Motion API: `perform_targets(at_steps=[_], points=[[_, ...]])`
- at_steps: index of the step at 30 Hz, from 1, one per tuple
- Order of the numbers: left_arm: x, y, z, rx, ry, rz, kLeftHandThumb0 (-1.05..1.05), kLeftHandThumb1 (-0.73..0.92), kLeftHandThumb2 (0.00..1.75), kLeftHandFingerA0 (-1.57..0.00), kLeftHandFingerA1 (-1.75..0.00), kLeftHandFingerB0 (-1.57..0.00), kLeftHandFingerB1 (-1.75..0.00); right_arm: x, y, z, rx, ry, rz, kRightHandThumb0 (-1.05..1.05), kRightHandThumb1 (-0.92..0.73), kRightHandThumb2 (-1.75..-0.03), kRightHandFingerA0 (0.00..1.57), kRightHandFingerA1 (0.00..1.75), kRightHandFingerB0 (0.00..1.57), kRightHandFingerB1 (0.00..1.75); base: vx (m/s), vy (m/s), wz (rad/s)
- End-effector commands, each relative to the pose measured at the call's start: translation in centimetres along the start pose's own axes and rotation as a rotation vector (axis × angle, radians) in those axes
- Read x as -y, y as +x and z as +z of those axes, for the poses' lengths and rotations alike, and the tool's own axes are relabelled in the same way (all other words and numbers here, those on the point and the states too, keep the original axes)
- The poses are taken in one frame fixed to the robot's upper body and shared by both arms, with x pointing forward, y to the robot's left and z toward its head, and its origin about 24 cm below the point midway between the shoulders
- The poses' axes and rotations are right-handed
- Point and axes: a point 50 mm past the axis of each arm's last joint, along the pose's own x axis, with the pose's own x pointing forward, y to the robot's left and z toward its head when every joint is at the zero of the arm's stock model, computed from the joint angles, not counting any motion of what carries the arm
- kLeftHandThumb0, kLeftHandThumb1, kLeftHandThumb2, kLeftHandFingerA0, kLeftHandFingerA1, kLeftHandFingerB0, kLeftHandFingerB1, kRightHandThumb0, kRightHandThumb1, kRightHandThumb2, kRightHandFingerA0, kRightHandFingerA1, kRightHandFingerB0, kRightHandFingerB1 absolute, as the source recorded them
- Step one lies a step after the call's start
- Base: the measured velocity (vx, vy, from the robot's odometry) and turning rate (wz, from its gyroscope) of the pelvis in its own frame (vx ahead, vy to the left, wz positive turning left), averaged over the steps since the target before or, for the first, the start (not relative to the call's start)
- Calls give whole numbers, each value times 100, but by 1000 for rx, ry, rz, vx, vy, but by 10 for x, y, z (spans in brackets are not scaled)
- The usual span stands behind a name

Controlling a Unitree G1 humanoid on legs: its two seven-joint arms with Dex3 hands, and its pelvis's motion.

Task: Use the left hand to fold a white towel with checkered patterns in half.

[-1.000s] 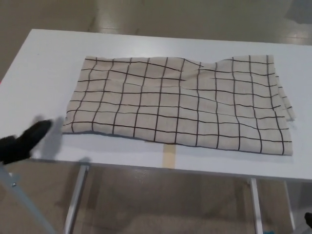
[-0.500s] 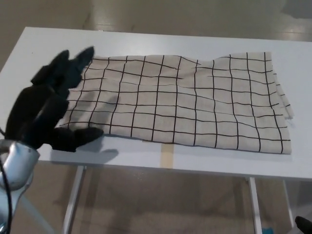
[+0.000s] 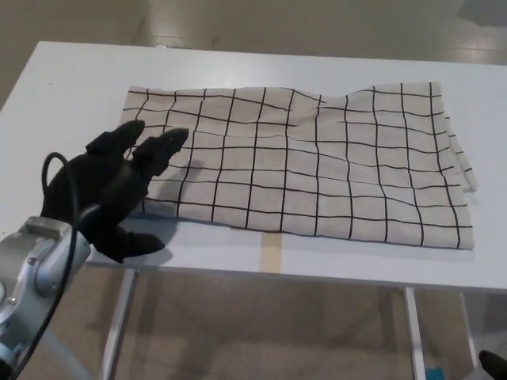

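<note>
A white towel (image 3: pixel 317 158) with a black checkered grid lies spread flat across the white table (image 3: pixel 71 87), its long side running left to right. My left hand (image 3: pixel 111 190) hovers over the towel's near-left corner, open, with its two fingers (image 3: pixel 162 146) stretched over the cloth and the thumb (image 3: pixel 139 244) below the near hem. It holds nothing. The towel's near-left corner is hidden under the hand. My right hand barely shows.
The table's near edge (image 3: pixel 317 273) runs just below the towel. Metal table legs (image 3: pixel 119 332) and a tan floor show beneath it. Part of my right hand sits at the bottom right corner.
My left hand rose from the table's left edge to the towel's left side, then came down and nearer, to the near-left corner. The camera shifted slightly.
</note>
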Motion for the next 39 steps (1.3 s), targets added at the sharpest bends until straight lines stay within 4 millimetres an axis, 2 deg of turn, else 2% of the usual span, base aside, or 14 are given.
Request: perform_targets(at_steps=[1,10,20,33,35,39], points=[[6,7,-9,-44,120,-61,-62,39,73,0,-2,0,-11,3,-3,-2,6,-1,-1,-35,-63,-58,44,49,44,43,0,0,0],[21,17,-16,-68,248,-77,-62,40,73,0,-2,0,-12,4,-7,-3,5,-17,-5,-35,-63,-59,44,51,45,44,0,0,0],[39,24,-24,-127,303,-88,-60,39,75,0,-9,0,-20,4,-5,-2,11,-30,-5,-35,-63,-59,45,53,46,44,0,0,0],[52,37,-7,-85,335,-96,-57,39,77,0,-16,0,-25,4,-5,-2,11,-24,-4,-34,-63,-59,47,54,47,45,0,0,0],[54,40,-5,-90,353,-108,-56,37,76,0,-18,-9,-30,4,-5,-1,11,-27,-4,-34,-64,-58,48,55,47,44,0,0,0],[58,45,-2,-105,386,-134,-59,38,75,-2,-17,-5,-28,3,-5,-1,14,-33,1,-35,-64,-58,48,54,47,44,0,0,0]])
